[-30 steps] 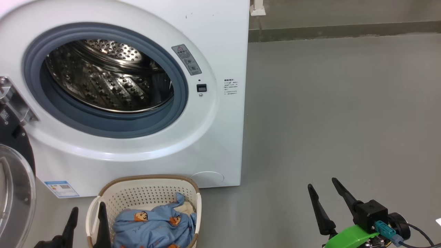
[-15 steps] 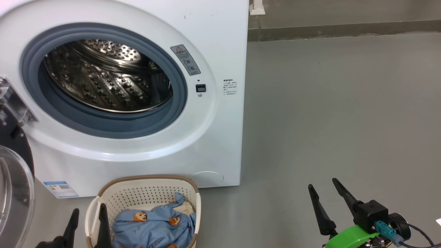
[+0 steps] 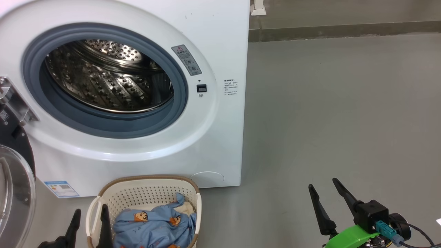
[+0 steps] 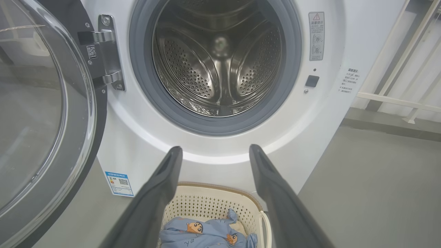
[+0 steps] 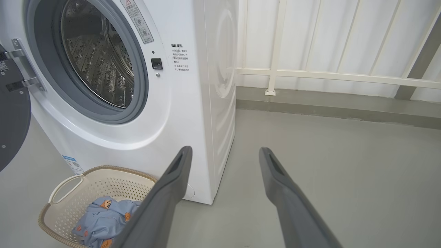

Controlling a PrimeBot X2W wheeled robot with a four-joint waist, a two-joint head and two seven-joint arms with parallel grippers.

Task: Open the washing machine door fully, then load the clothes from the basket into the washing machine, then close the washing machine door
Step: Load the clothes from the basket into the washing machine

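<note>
One washer [image 3: 213, 144], one door [image 3: 13, 193] swung open leftward. One basket [image 3: 144, 196] before it holds the clothes [image 3: 151, 227]. Left gripper [image 3: 90, 209] by the basket, right gripper [image 3: 322, 183] well apart: both spread wide, empty.

In the upper left of my head view, the big white box-shaped washing machine [image 3: 220, 41] has a smooth, glossy painted shell. Its perforated steel drum [image 3: 103, 82] gleams mirror-bright inside a matt grey rubber door seal [image 3: 103, 129]. Left in my left wrist view, the large round washing machine door [image 4: 38, 113] is clear, reflective glass in a glossy black rim. At the bottom, the small cream perforated plastic basket [image 3: 148, 198] looks satin and the light-blue printed clothes [image 3: 151, 227] are soft, matt cloth. The grey floor [image 3: 327, 103] looks dull.
</note>
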